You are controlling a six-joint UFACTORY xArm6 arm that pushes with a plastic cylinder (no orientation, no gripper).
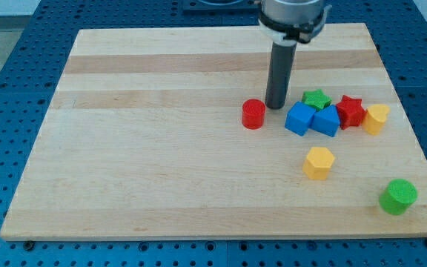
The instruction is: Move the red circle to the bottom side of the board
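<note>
My tip (pixel 276 107) rests on the board (pixel 161 170) just to the view's right of the red circle (pixel 253 114), a little toward the view's top of it. I cannot tell whether the two touch; at most a thin gap lies between them. I have no jaws to open or close (I end in a plain dark rod), and nothing is gripped.

The red circle stands upright a little right of the board's middle, well away from the bottom edge. To the view's right of my tip is a tight cluster. The green star (pixel 316 99) sits at the top of it. Below that are two blue blocks, one (pixel 299 119) nearer me and the other (pixel 325 121) pressed against its right side. Their exact shapes are hard to make out. The red star (pixel 351 110) touches the right of the second blue block, and a yellow block (pixel 376 118) lies just beside the red star, nearest the board's right edge.

A second yellow block (pixel 319 162), with what looks like a six-sided top, stands alone below the cluster, apart from everything else. A green circle (pixel 399 196) sits near the bottom right corner, well apart from the others. The view's left half of the board holds no blocks.
</note>
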